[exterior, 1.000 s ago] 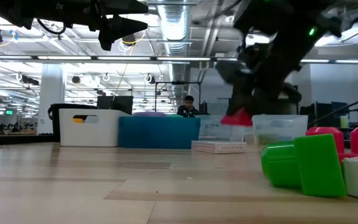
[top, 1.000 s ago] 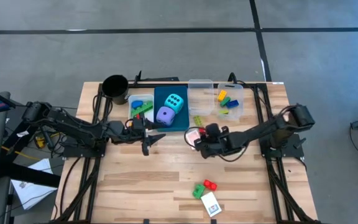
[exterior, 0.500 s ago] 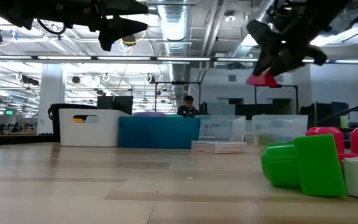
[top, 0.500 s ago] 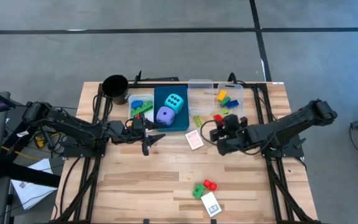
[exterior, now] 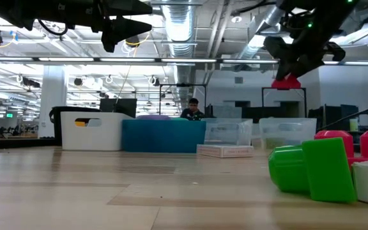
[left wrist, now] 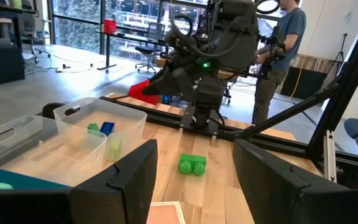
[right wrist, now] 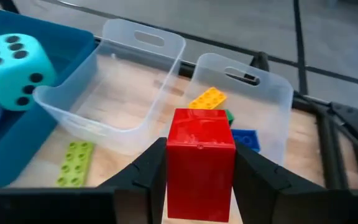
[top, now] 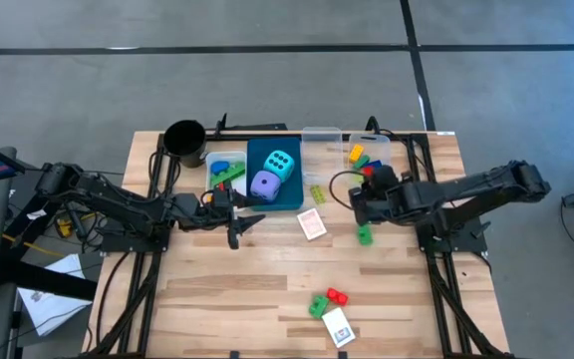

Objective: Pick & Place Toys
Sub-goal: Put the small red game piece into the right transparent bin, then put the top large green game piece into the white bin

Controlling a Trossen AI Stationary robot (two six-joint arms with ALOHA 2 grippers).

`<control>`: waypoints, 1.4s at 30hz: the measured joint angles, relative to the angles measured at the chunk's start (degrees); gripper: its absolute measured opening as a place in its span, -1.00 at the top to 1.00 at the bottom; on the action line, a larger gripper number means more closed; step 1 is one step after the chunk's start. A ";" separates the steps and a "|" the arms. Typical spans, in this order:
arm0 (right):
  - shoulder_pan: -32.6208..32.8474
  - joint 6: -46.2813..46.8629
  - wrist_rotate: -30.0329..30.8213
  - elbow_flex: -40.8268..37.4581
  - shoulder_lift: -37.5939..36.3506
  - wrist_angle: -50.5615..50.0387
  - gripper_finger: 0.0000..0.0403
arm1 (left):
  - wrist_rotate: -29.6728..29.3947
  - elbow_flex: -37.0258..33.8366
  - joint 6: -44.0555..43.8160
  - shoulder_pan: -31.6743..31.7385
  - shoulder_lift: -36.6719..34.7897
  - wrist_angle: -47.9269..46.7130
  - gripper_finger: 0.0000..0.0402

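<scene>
My right gripper [top: 367,181] is shut on a red brick [right wrist: 201,163], held high by the near rim of the right clear bin [top: 371,160]. That bin holds yellow, green and blue bricks. The brick also shows in the low view [exterior: 286,83] and the left wrist view [left wrist: 145,92]. My left gripper [top: 253,221] is open and empty, held above the table near the blue bin [top: 292,191]. The blue bin holds a cyan die [top: 280,163] and a purple die [top: 264,184]. A green brick [top: 365,235] lies on the table below my right arm. My right gripper pinches the red brick between its two fingers, one on each of two opposite sides [right wrist: 174,171]. The fingers [right wrist: 143,177] come slanting down from the table's near side. The brick is lifted clear of the table and sits upright, its upper part sticking out past the fingertips.
A white bin [top: 212,160] with blue and green bricks and a black cup [top: 184,140] stand at the far left. An empty clear bin [top: 321,150] stands between the blue and right bins. A light-green brick [top: 318,193] and a card [top: 312,223] lie mid-table. Green and red bricks [top: 325,301] and a card [top: 338,326] lie near the front edge.
My right gripper has carried the red brick up from beside the mid-table card and toward the table's right and far edges, to the right clear bin. The green brick under the arm has come into view.
</scene>
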 joint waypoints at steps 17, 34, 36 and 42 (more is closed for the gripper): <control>-6.06 -3.12 -0.06 0.00 0.41 0.93 -0.65 | -0.20 0.00 0.00 0.00 0.00 0.00 -0.02; 14.58 3.59 -9.64 -0.24 1.58 9.28 -0.60 | 0.09 0.02 -0.01 0.00 0.00 0.00 -0.02; 17.35 7.51 -10.33 -0.43 3.45 9.71 -0.59 | 0.07 0.02 -0.01 0.02 0.00 0.00 -0.02; 24.01 19.99 -14.78 -0.86 10.65 6.96 -0.59 | 0.04 0.06 -0.02 0.02 -0.02 -0.21 -0.02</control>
